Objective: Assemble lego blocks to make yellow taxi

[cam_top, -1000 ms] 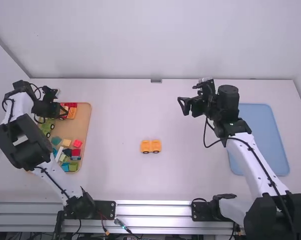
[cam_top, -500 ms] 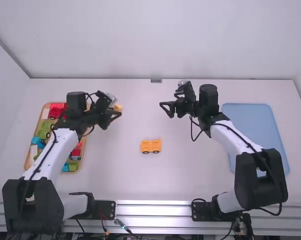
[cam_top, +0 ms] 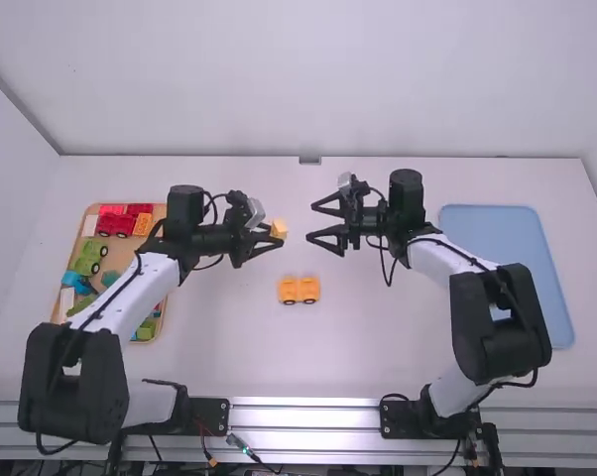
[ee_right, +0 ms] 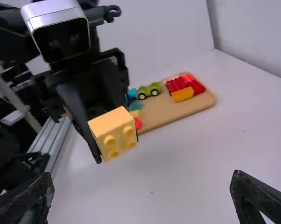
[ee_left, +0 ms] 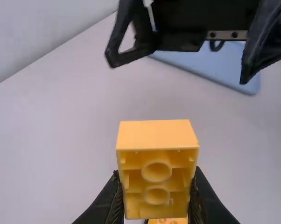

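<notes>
Clamping yel. block [cam_top: 279,229] midair, L gripper [cam_top: 278,237] hangs well in from tbl. [cam_top: 209,347] far edge; R gripper [cam_top: 311,222] gapes, empty. Block prob. light, stiff, slick: grip opp. flat sides, studs clear. Wheeled base [cam_top: 298,289] sits well in from near edge.

- Two arms [cam_top: 155,274], white-linked, with chunky black joints [cam_top: 65,382]
- Thin black cables [cam_top: 389,284] looping off them
- Black jaws, tapering
- Silver-rimmed black box [ee_right: 63,39] at one wrist
- Two round screws [ee_left: 213,34] on a metal strip [ee_left: 223,35]
</notes>
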`<action>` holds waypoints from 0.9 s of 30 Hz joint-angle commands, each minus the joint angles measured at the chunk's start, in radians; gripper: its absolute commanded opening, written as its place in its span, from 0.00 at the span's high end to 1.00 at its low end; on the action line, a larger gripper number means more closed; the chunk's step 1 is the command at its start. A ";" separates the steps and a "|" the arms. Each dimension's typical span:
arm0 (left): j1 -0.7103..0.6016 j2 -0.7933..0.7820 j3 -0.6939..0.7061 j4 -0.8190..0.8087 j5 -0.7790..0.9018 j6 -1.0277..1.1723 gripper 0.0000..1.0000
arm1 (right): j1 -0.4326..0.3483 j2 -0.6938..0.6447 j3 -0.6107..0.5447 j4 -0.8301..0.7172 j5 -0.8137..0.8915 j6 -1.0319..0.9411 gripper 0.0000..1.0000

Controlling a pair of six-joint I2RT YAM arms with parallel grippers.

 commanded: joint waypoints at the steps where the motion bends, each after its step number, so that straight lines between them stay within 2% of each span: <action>1: -0.019 0.041 -0.003 0.046 0.132 -0.031 0.87 | 0.024 0.009 0.028 0.021 -0.080 -0.005 0.01; 4: -0.026 0.092 0.000 0.127 0.168 -0.101 0.91 | 0.045 0.009 0.028 0.039 -0.127 -0.061 0.01; 8: -0.026 0.115 0.000 0.162 0.259 -0.087 0.91 | 0.048 0.009 0.028 0.039 -0.137 -0.066 0.03; 12: -0.025 0.116 -0.001 0.174 0.263 -0.087 0.90 | 0.050 0.009 0.028 0.047 -0.192 -0.081 0.06; 17: -0.045 0.116 -0.001 0.174 0.264 -0.100 0.89 | 0.074 0.009 0.028 0.046 -0.182 -0.082 0.10; 20: -0.063 0.116 -0.002 0.177 0.263 -0.093 0.91 | 0.087 0.009 0.028 0.060 -0.182 -0.077 0.14; 24: -0.084 0.116 -0.002 0.182 0.256 -0.094 0.92 | 0.086 0.009 0.028 0.090 -0.181 -0.032 0.26; 27: -0.083 0.116 -0.002 0.181 0.256 -0.087 0.93 | 0.087 0.009 0.028 0.091 -0.181 -0.024 0.29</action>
